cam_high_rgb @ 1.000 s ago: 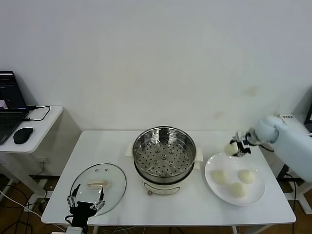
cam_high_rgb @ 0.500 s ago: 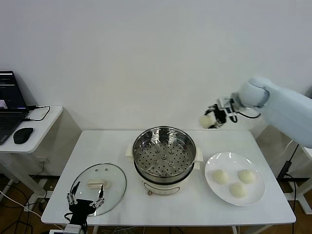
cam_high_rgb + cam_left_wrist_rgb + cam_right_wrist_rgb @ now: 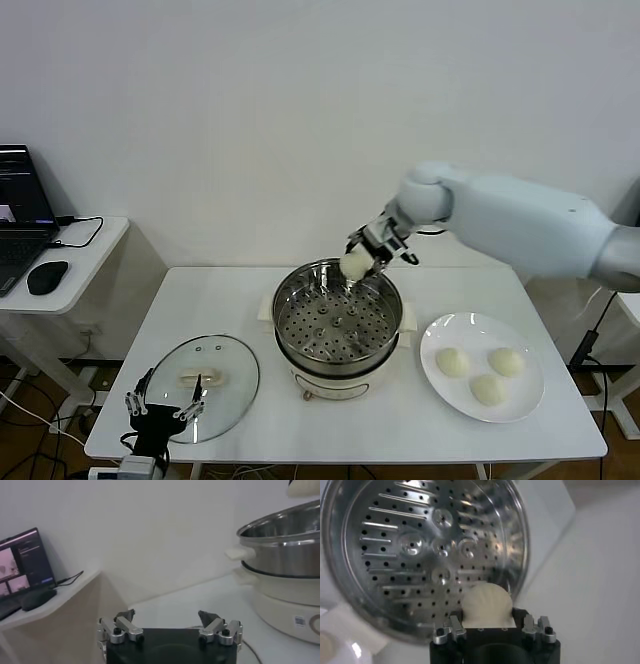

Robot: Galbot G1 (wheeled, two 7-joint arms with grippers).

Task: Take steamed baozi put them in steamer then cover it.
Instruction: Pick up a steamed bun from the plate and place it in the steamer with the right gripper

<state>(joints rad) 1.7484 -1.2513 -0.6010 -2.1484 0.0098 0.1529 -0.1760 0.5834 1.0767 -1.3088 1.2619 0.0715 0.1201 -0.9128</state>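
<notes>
My right gripper [image 3: 362, 258] is shut on one cream-white baozi [image 3: 356, 264] and holds it above the far right rim of the steamer [image 3: 337, 318]. In the right wrist view the held baozi [image 3: 487, 605] hangs over the steamer's perforated steel floor [image 3: 420, 550], near its edge. Three more baozi [image 3: 452, 362] lie on the white plate [image 3: 530, 400] at the table's right. My left gripper [image 3: 164, 403] stands open, low at the front left beside the glass lid [image 3: 235, 380], and its fingers [image 3: 125, 625] hold nothing.
The glass lid with its cream handle [image 3: 199, 377] lies flat at the table's front left. A side table at the far left carries a laptop [image 3: 20, 215] and a mouse [image 3: 47, 277]. A white wall stands close behind the table.
My right arm has swung left from above the plate, carrying the baozi up and across to the steamer's far rim. The left gripper has stayed nearly still at the table's front edge.
</notes>
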